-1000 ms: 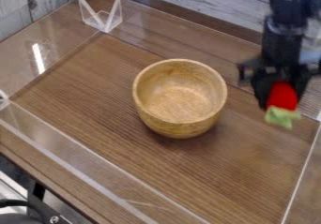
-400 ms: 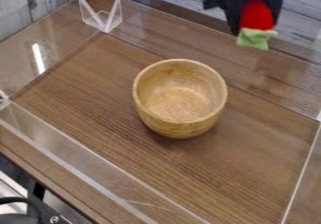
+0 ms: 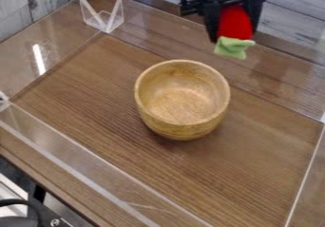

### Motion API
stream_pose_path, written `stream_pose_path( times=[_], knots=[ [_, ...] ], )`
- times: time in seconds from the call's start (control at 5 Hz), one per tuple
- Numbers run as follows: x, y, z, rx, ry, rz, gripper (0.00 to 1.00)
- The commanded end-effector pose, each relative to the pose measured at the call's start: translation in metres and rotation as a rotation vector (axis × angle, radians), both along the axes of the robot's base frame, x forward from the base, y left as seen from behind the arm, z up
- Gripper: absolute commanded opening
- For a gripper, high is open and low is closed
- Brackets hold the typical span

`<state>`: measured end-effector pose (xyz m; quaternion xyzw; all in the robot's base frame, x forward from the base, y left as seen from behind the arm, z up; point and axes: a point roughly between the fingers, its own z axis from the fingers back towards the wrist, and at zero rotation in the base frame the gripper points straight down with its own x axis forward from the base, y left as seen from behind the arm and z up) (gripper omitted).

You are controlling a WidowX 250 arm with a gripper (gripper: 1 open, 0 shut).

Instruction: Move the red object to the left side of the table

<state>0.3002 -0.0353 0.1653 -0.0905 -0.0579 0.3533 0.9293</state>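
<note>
Table (image 3: pixel 254 164): dark wood-grain top with clear acrylic walls, spreads out below the pincer on all sides. Bare wood runs out to the pincer's picture-left, enough to set a small thing down.

Bowl (image 3: pixel 183 98): light wood, sits below and to the picture-left of the pincer, well apart from it. Not the target, just an obstacle on a straight leftward path.

Clear stand (image 3: pixel 102 14): small acrylic piece, far off to the pincer's picture-left at about the same picture height, near the back wall.

Pincer (image 3: pixel 234 24): dark, pointing mostly down, near the top edge of the view. Clamped on the fruit, jaws pressed to its red body on both sides.

Fruit (image 3: pixel 234 29): the red object, small, rounded, bright red, light green leafy end hanging directly below the jaws. Held clear of the table, nothing touching it but the jaws.

Handling, as judgement:
- Looks like a toy, so probably light; no visible sag or tilt in the grip.
- Smooth rounded body, likely slippery. It can roll or squirt out if pinched off-centre.
- Best hold is across the widest red part, as it is held now.
- The leaf end looks thin and possibly soft, so a poor place to grip.
- Not fragile by the look of it; may roll when released, so set it down low.
</note>
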Motion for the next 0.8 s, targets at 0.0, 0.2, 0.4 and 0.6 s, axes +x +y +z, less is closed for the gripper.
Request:
stream_pose_path(
  times=[0.0, 0.2, 0.4, 0.6],
  knots=[
    [-0.008, 0.004, 0.012, 0.027, -0.062, 0.006, 0.00],
    [-0.017, 0.020, 0.005, 0.051, -0.070, 0.001, 0.00],
    [-0.025, 0.044, -0.004, 0.073, -0.075, -0.002, 0.00],
    [-0.024, 0.075, -0.009, 0.096, -0.077, -0.048, 0.00]
  ],
)
